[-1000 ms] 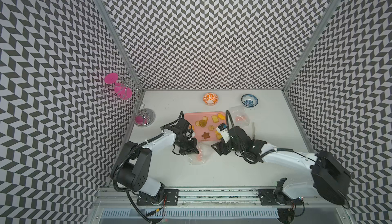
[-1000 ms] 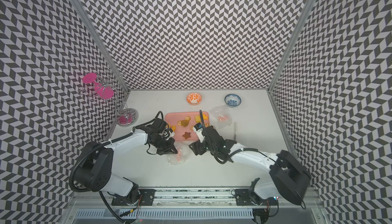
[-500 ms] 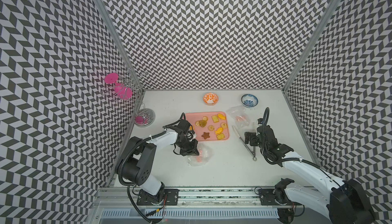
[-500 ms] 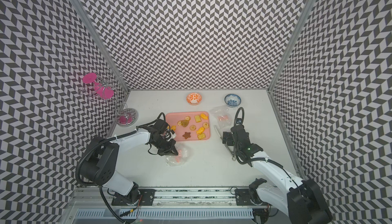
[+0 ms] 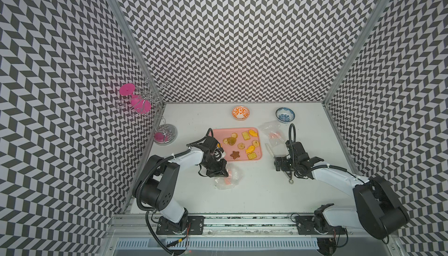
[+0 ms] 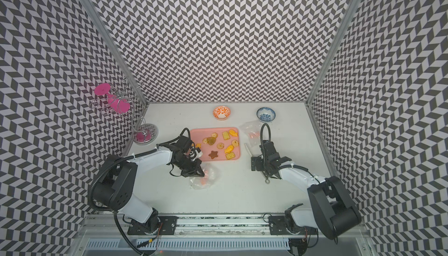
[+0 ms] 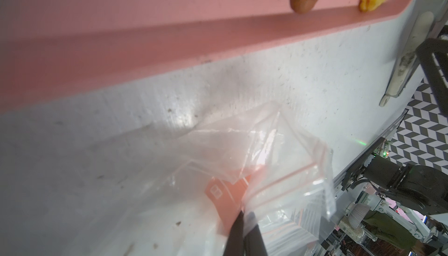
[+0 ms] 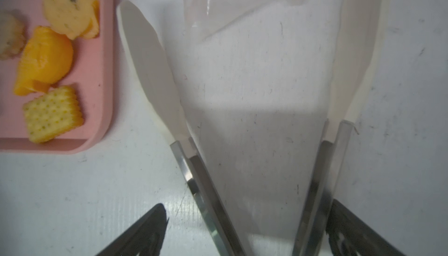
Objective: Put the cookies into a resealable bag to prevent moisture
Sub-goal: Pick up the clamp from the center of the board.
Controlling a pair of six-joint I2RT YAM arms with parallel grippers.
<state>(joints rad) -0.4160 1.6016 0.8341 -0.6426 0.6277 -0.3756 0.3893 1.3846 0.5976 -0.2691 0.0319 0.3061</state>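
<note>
Several yellow, tan and brown cookies [image 5: 242, 143] lie on a pink tray [image 5: 219, 136]; the dark star [image 6: 213, 154] sits near its front edge. Just in front of the tray, my left gripper [image 5: 224, 173] is shut on the rim of a clear resealable bag [image 5: 230, 178] with a red zip line [image 7: 278, 179]. My right gripper [image 5: 287, 164] stands open to the right of the tray. It hovers over white-tipped metal tongs [image 8: 150, 73] that lie flat on the table between its fingers [image 8: 150, 230].
A second clear bag [image 5: 272, 133] lies behind the tongs. An orange bowl [image 5: 240, 112] and a blue bowl [image 5: 285, 115] stand at the back. A wire stand with pink glasses [image 5: 155, 126] is against the left wall.
My right arm has swung from the tray's front edge to the table right of the tray, over the tongs, and its jaws have widened. The left gripper kept its hold on the bag.
</note>
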